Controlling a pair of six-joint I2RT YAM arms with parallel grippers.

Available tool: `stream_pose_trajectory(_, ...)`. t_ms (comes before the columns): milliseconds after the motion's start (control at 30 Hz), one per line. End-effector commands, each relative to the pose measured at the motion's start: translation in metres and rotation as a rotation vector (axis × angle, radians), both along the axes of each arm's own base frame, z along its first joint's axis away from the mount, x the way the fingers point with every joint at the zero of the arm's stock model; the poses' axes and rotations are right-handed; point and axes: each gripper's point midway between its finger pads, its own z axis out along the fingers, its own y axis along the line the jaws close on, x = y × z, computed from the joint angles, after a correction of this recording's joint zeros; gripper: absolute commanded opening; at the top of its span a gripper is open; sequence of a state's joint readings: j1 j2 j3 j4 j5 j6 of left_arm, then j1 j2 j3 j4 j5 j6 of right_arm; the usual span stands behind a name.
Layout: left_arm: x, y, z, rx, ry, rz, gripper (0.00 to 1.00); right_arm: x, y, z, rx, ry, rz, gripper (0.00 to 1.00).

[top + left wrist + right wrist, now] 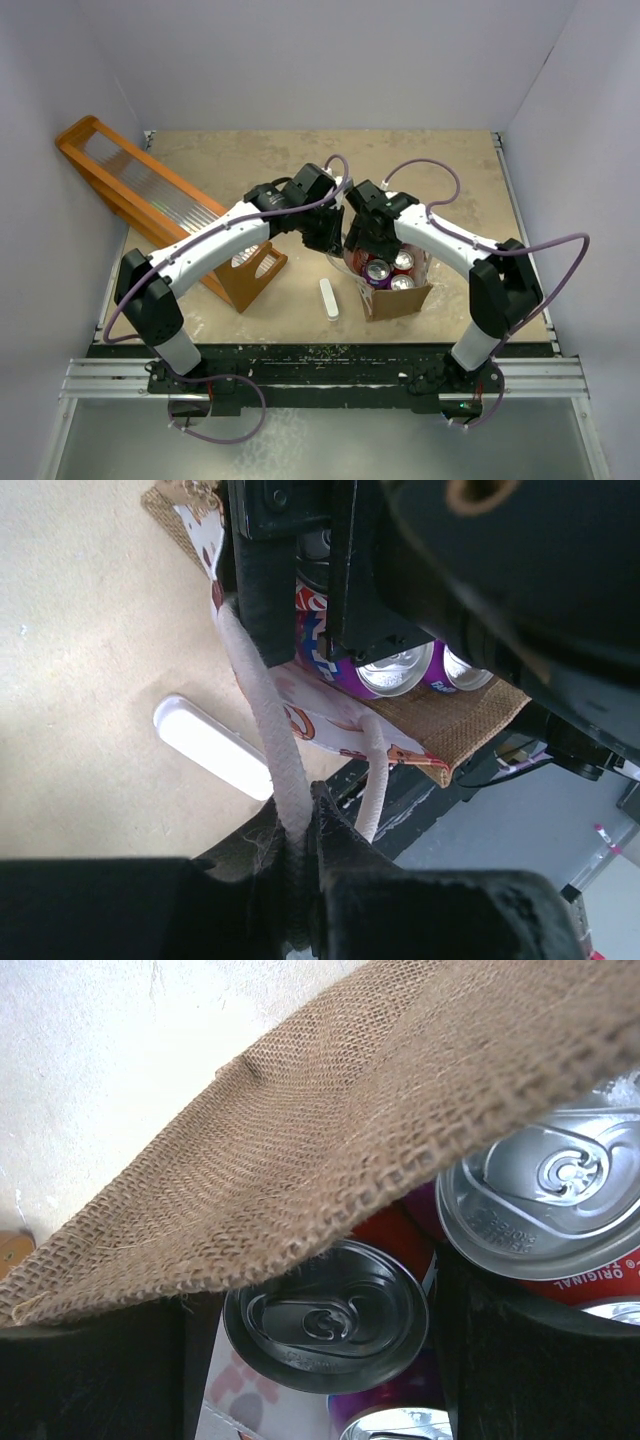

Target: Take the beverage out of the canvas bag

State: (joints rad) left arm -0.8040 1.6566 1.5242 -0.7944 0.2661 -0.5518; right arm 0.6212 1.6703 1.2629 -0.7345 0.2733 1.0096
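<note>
The right gripper sits in the mouth of the small boxy brown burlap bag, its two black fingers spread wide and gripping nothing. Between them, straight below the wrist camera, stands a dark-lidded aluminium drink can; whether the fingers touch its sides cannot be told. Just beside the right-hand finger is a red can with a silver lid, and the rim of another silver-lidded can shows at the lower edge of that view. The top view shows three lids in the bag, on the gripper's near side. Every can stands upright, its long axis vertical and its pull-tab end facing up at the gripper. One coarse woven wall of the bag folds over beside the dark lid.

The left gripper, just beside the right one at the bag's left, is clamped tight on a white rope loop handle, which runs taut from the bag's white side panel printed in red. Farther out from the left gripper lie one white oblong bar on the tan tabletop and one long orange wooden rack
</note>
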Motion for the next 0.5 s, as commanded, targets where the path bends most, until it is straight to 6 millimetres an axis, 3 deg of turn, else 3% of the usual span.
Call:
stream_pose_trajectory(0,0.007,-0.004,0.018,-0.039,-0.057,-0.057,0.0,0.012,-0.008,-0.004,-0.067,-0.017,-0.021,0.77)
stream_pose_trajectory(100,0.01,0.001,0.018,-0.034,-0.059,-0.058,0.0,0.014,-0.007,-0.006,-0.071,-0.016,-0.014,0.71)
stream_pose_trajectory(200,0.013,0.003,0.018,-0.037,-0.058,-0.058,0.0,0.018,-0.007,-0.001,-0.083,-0.025,0.0,0.58)
stream_pose_trajectory(467,0.022,0.002,0.017,-0.053,-0.052,-0.054,0.0,0.027,-0.004,0.038,-0.062,-0.099,0.054,0.3)
